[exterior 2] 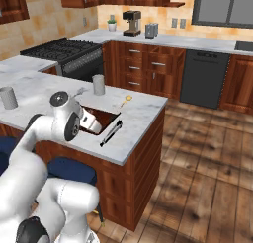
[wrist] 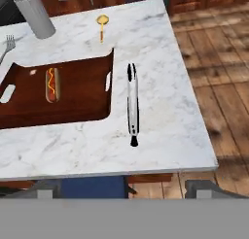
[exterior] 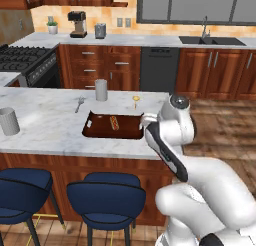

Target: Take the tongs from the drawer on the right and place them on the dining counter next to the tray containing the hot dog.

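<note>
The gripper [wrist: 125,187] hangs above the near edge of the dining counter [wrist: 160,48], its jaws spread wide and holding nothing, the two finger tips standing far apart at either side of the hand view. Just ahead of the hand and below it, the tongs [wrist: 132,104] lie flat on the marble, closed and pointing straight away from the fingers, free of any touch. Immediately to the left of the tongs from the hand's side sits the tray [wrist: 82,102], its short end running alongside them with a narrow strip of stone between. The hot dog [wrist: 52,83] rests inside the tray, further left of the hand. Beyond the tongs a small golden spoon [wrist: 101,25] lies on the counter, with a grey cup [wrist: 35,14] and a fork [wrist: 6,46] off to the far left
</note>
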